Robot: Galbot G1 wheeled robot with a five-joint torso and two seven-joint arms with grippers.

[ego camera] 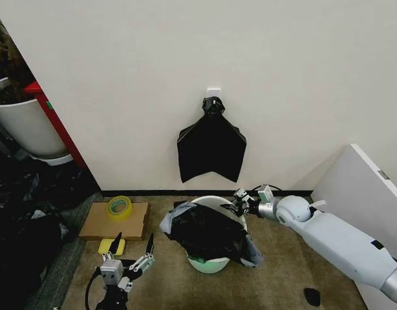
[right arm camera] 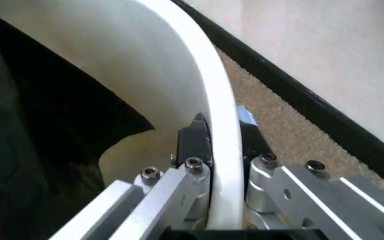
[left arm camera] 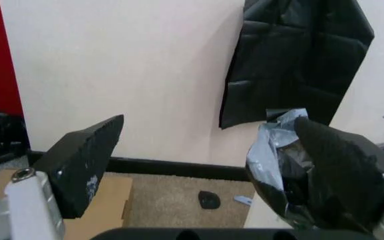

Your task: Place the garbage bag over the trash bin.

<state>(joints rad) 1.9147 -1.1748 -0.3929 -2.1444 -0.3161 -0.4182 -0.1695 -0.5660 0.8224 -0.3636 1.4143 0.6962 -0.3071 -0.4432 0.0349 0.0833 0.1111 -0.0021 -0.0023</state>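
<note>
Head view: left gripper [ego camera: 130, 248] idles at 7 o'clock, fingers spread, holding nothing. Centre, garbage bag [ego camera: 208, 232] half-drapes the trash bin [ego camera: 218, 201]. At 5 o'clock, right gripper [ego camera: 239, 205] pinches bin's rim, prob. to steady it.

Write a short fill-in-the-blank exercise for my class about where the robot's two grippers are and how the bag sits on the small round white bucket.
1. The right gripper is clamped on the ____ of the small round white plastic bucket.
2. The thin glossy black plastic bag is draped over the bucket's ____.
3. The left gripper hangs with its fingers ____.
4. A yellow roll of tape lies on a flat piece of ____.

Missing words: rim; mouth; open; cardboard
</note>
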